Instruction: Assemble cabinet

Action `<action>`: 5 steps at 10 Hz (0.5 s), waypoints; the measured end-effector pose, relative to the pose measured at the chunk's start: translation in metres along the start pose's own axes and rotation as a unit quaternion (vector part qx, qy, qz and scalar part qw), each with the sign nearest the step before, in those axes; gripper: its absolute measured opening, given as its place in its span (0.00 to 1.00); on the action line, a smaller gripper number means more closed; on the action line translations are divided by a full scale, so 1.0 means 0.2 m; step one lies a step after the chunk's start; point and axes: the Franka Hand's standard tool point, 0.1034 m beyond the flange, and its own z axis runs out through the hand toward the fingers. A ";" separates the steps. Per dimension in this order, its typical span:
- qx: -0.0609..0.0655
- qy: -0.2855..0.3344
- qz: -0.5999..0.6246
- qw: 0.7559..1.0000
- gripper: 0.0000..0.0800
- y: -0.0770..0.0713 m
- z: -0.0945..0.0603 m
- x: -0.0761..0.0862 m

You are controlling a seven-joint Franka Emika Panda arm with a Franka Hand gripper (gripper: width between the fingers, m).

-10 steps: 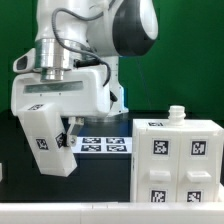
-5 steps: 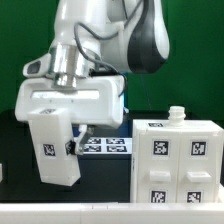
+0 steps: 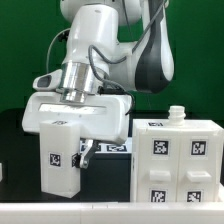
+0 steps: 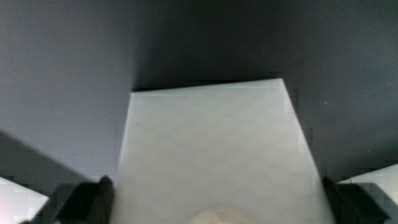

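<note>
My gripper (image 3: 68, 115) is shut on a tall white cabinet piece (image 3: 62, 158) with a square tag on its front. It holds the piece upright, standing on the black table at the exterior view's left. In the wrist view the same white piece (image 4: 217, 150) fills the space between the two dark fingers (image 4: 80, 200), and my gripper (image 4: 217, 205) clamps its sides. The larger white cabinet body (image 3: 180, 160), with several tags and a small knob (image 3: 177, 114) on top, stands at the exterior view's right, apart from the held piece.
The marker board (image 3: 112, 149) lies flat on the table behind the held piece, partly hidden by it. A pale strip (image 3: 110, 214) runs along the table's front edge. The green wall is behind the arm.
The arm has swung toward the exterior view's right, and the held cabinet piece has turned from tilted to upright and moved right with it. The cabinet body has not moved.
</note>
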 end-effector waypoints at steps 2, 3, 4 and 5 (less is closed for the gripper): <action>0.001 -0.003 0.000 1.000 0.69 0.00 0.00 0.00; 0.001 -0.009 0.001 1.000 0.82 0.00 0.00 -0.01; 0.001 -0.010 0.001 1.000 0.82 0.00 0.01 -0.01; 0.001 -0.010 0.001 1.000 0.94 0.00 0.01 -0.01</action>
